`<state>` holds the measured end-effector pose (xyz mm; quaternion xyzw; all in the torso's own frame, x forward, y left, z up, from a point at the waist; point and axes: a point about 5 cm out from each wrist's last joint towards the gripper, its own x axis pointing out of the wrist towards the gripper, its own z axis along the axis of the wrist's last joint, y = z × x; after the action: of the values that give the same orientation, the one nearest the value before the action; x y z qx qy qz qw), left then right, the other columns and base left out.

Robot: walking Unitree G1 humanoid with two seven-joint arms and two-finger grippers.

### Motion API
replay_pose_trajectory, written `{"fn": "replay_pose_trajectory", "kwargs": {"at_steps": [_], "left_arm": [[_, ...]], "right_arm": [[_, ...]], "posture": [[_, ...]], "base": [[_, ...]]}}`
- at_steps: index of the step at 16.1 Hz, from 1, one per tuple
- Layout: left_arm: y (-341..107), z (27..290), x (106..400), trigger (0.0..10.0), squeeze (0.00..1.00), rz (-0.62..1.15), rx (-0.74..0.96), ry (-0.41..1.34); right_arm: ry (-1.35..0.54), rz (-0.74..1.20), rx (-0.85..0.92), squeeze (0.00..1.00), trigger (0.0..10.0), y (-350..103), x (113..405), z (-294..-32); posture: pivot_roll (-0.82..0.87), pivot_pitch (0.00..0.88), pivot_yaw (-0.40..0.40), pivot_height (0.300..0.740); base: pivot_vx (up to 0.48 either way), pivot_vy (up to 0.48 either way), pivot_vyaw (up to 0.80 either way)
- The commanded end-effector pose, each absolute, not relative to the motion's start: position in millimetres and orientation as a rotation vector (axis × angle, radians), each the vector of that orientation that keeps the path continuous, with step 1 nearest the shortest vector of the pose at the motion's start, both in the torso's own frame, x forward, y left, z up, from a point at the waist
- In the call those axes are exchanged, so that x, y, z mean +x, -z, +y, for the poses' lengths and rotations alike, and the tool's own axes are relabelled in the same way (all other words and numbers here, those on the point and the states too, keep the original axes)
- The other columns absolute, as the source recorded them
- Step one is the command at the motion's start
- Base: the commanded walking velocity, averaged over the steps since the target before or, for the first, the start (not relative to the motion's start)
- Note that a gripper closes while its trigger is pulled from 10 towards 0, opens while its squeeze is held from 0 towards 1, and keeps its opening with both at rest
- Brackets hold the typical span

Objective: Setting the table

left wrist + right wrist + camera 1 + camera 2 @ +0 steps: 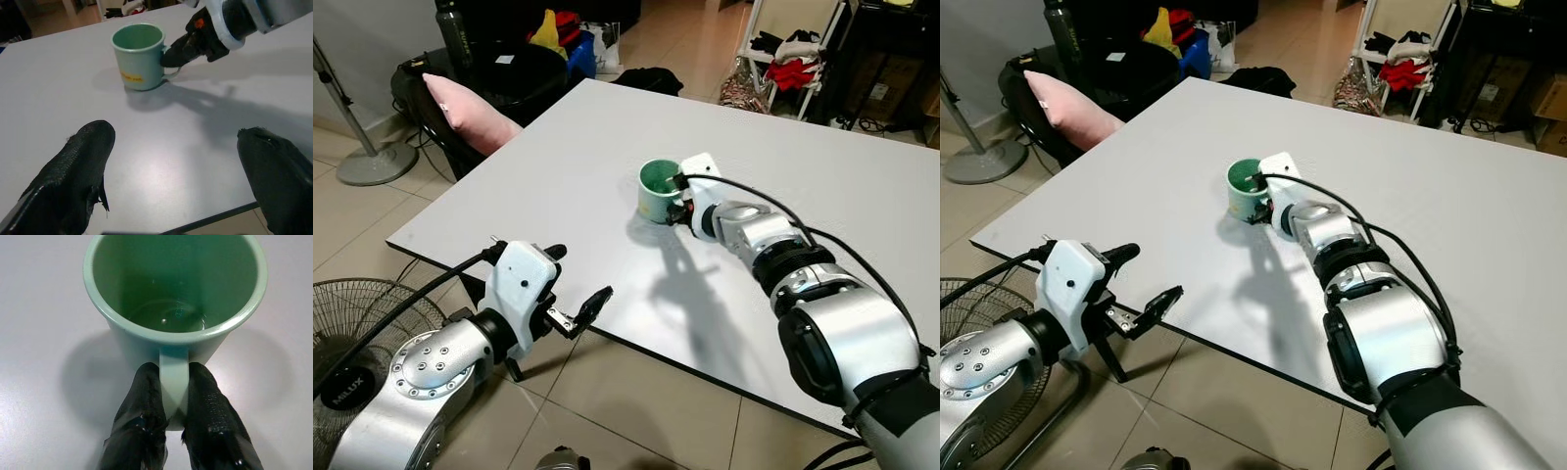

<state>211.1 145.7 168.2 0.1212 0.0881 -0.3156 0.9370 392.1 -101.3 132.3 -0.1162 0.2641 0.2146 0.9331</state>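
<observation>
the right gripper is pinching the handle of a pale green ceramic mug between its two black fingers, and the mug is standing upright near the middle of the large white desk. the left gripper is hovering with its fingers spread wide apart just over the near edge of the desk, well apart from the mug. a pink cushion is lying on a dark chair beyond the desk's far left corner.
</observation>
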Motion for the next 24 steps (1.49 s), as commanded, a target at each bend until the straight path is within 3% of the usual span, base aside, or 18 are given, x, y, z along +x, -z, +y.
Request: {"fn": "replay_pose_trajectory", "kwargs": {"at_steps": [1,3,4,5,12,17,19,21,22,24], "left_arm": [[-170.1,146.7,211.0,10.0,0.00,0.181,0.262,0.640],[-171.1,148.1,210.2,10.0,0.00,0.180,0.262,0.630],[-171.4,148.3,210.0,10.0,0.00,0.180,0.262,0.628],[-171.9,148.9,209.4,10.0,0.00,0.179,0.261,0.627],[-173.8,146.1,215.8,10.0,0.00,0.162,0.256,0.641],[-179.6,155.9,210.7,10.0,0.00,0.097,0.101,0.500],[-182.7,156.5,211.5,10.0,0.00,0.069,0.093,0.450],[-187.5,154.5,215.6,10.0,0.00,0.022,0.066,0.393],[-174.6,157.9,221.0,10.0,0.00,0.033,0.085,0.285],[-170.4,163.9,219.9,10.0,0.00,0.051,0.071,0.121]], "right_arm": [[-0.435,0.502,-0.238,0.00,10.0,-141.8,396.1,-98.5],[-0.438,0.507,-0.242,0.00,10.0,-139.2,395.0,-97.6],[-0.438,0.507,-0.241,0.33,10.0,-138.8,394.9,-97.4],[-0.434,0.504,-0.241,1.00,10.0,-138.9,395.0,-97.1],[-0.428,0.467,-0.195,1.00,10.0,-150.5,400.0,-103.7],[-0.538,0.393,0.032,1.00,10.0,-169.0,399.2,-136.6],[-0.608,0.337,0.085,1.00,10.0,-181.6,388.0,-141.2],[-0.700,0.199,0.183,1.00,10.0,-196.3,355.6,-144.0],[-0.676,0.112,0.169,1.00,10.0,-185.5,326.1,-147.9],[-0.532,0.086,0.182,1.00,10.0,-179.1,306.7,-153.2]], "posture": [[0.09,0.000,0.007,0.740],[0.10,0.000,0.001,0.740],[0.11,0.000,0.001,0.740],[0.11,0.000,0.001,0.740],[0.09,0.000,0.016,0.740],[0.04,0.000,0.052,0.740],[0.04,0.000,0.062,0.740],[0.03,0.000,0.052,0.740],[0.03,0.000,0.051,0.740],[0.01,0.000,0.048,0.740]], "base": [[0.000,0.000,0.00],[0.000,0.000,0.00],[0.000,0.000,0.00],[0.000,0.000,0.00],[0.000,0.000,0.00],[0.000,0.000,0.00],[0.000,0.000,0.00],[0.000,0.000,0.00],[0.000,0.000,0.00],[0.000,0.000,0.00]]}}
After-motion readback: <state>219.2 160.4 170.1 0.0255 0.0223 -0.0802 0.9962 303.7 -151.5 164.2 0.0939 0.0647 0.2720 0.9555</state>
